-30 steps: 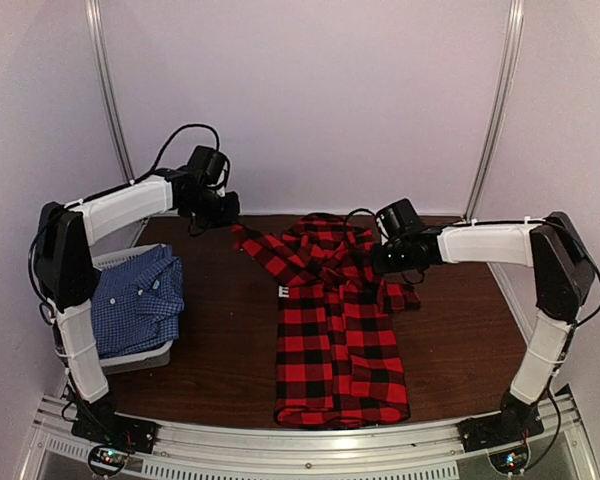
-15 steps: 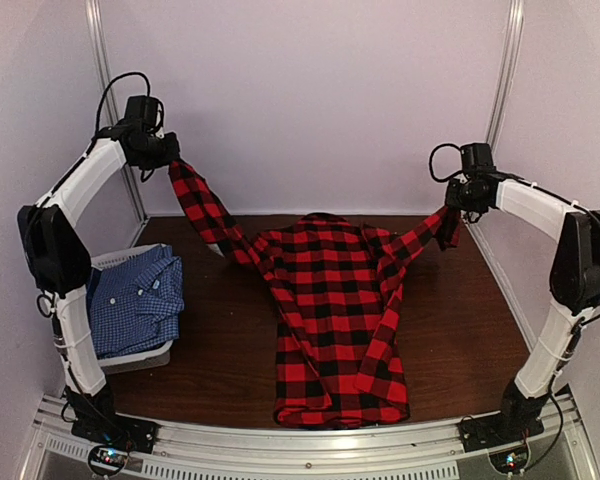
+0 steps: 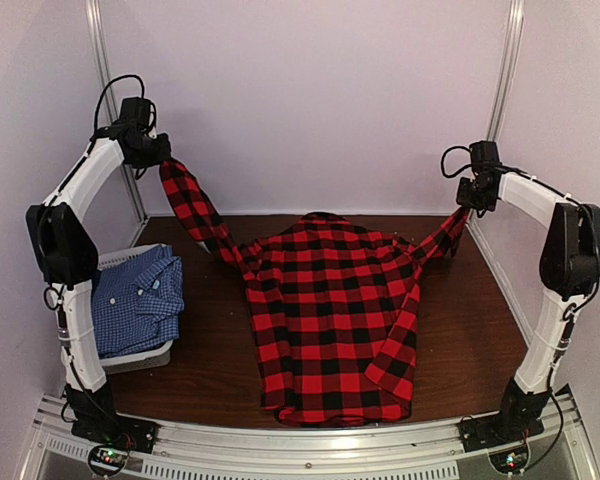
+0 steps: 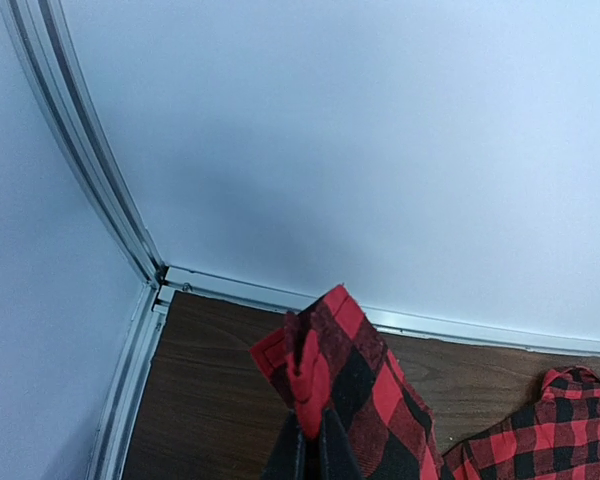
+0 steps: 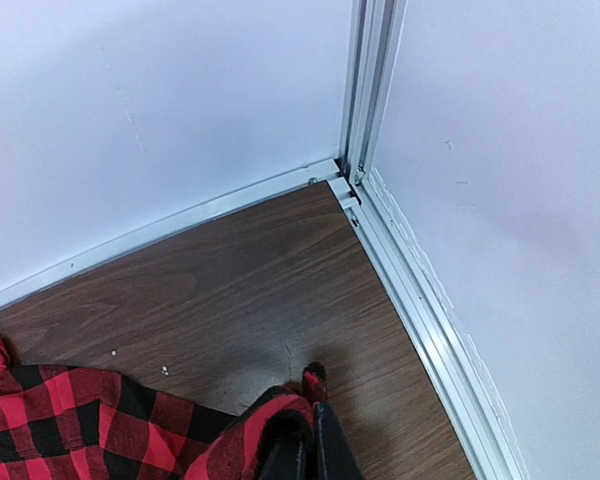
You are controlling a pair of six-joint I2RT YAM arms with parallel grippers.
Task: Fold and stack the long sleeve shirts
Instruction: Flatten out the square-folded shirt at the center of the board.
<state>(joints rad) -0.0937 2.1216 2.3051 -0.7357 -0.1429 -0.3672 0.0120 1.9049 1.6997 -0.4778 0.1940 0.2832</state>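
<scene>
Setting: robotics lab test cell. Plain white wall panels (image 3: 310, 100) and aluminium frame posts (image 3: 102, 50) are enclosing a dark wood counter (image 3: 220, 340). A white left arm (image 3: 85, 180) and right arm (image 3: 530, 192) are standing bolted to a metal rail (image 3: 300, 445) at its near edge.

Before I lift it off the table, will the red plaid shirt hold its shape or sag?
Likely floppy: the red plaid shirt droops from both raised sleeves, body on the table. Probably light: the left gripper and right gripper hold the sleeves up by cuff pinches.
</scene>
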